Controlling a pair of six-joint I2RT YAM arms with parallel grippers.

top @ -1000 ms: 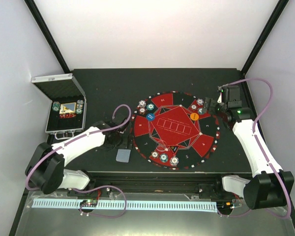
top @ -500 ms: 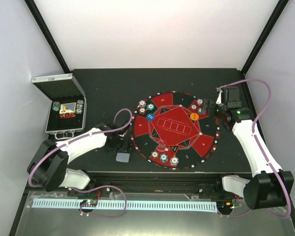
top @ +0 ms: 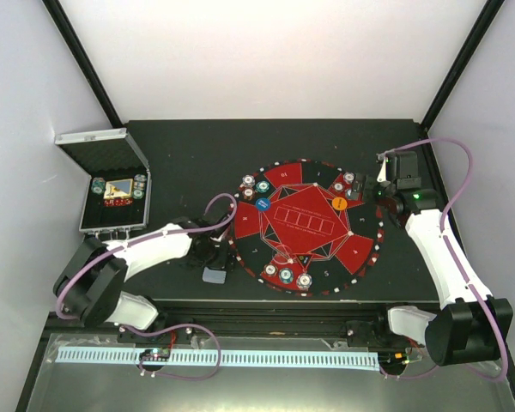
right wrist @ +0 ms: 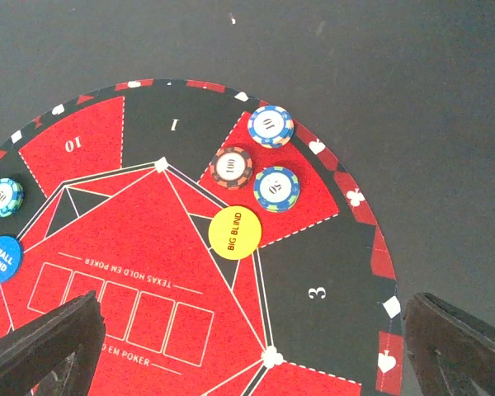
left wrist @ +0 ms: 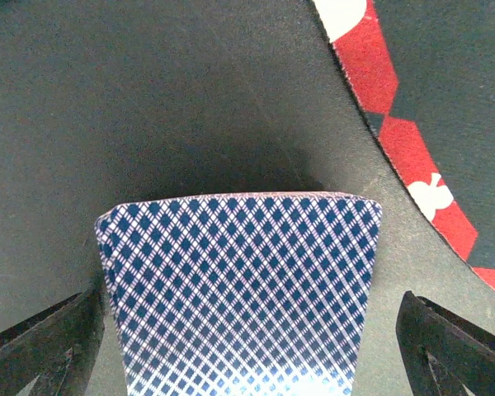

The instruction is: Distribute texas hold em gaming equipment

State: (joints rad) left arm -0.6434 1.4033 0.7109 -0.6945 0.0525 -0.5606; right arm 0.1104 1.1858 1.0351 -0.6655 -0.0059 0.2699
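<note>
The black table [top: 189, 154] held the round Texas Hold'em mat [top: 360, 249] at its centre, its numbered seat segments facing outward so that each could receive its own share. At the far left the silver case [top: 103, 150] stood with its lid up, and spare chips [top: 98, 184] sat in its foam, probably the supply for seats not yet served. The left gripper [top: 213, 256] hung low over the table just off the mat's left edge with its jaws spread to either side of the deck of playing cards [left wrist: 243, 289]. The deck lay face down and squared between them, and nothing was pinched; I judged this a line-up for a grasp, since cards looked to be the step in hand. The right gripper [right wrist: 247, 346] hovered above the mat's right side, jaws wide and empty. Below it three chip stacks [right wrist: 232, 167] clustered inside one red seat segment, with other groups [top: 287, 275] at other seats. The BIG BLIND button [right wrist: 235, 232] lay just inward of that cluster, and the SMALL BLIND button [right wrist: 0, 258] lay across the mat, each marking a seat
</note>
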